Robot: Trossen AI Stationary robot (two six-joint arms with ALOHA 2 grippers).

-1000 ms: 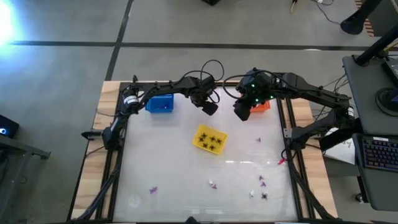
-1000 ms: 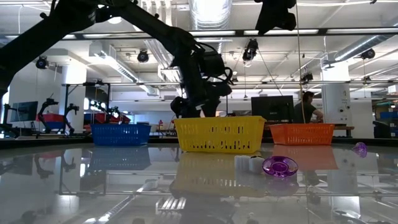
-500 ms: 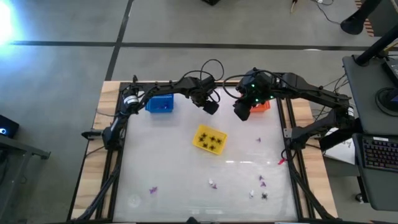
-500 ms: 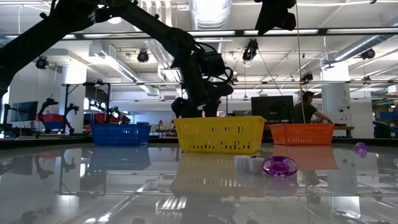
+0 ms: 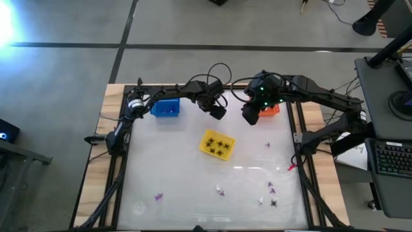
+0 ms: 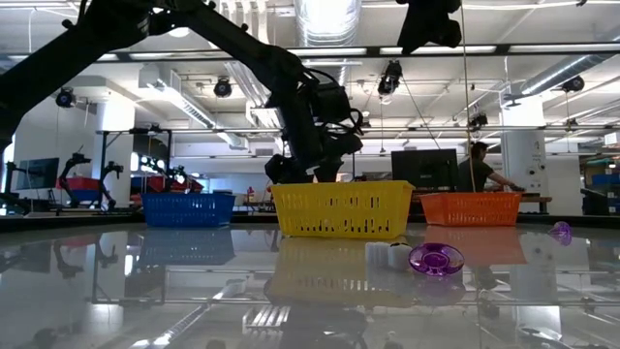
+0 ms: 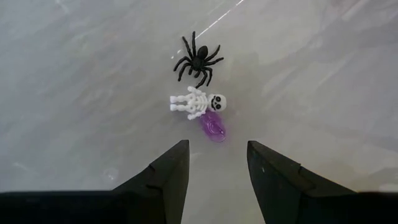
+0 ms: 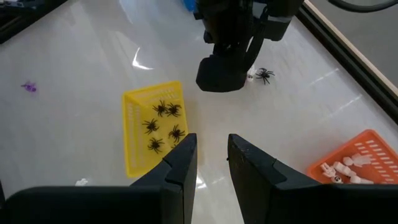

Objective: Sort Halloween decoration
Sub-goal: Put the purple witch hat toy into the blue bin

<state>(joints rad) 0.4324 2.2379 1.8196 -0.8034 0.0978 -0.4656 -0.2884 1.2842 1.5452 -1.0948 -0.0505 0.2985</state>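
My left pincer (image 7: 214,171), open and empty, hovers above the skeleton (image 7: 198,102), spider (image 7: 198,59) just beyond. Picking step; next drop and close on one piece.

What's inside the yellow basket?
Black toy spiders lie inside the yellow basket, five by the right wrist view. No white or purple pieces show in it. From table height its wall hides the contents.

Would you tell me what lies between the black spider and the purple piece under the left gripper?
A white skeleton lies between the black spider and the purple piece, seen in the left wrist view.
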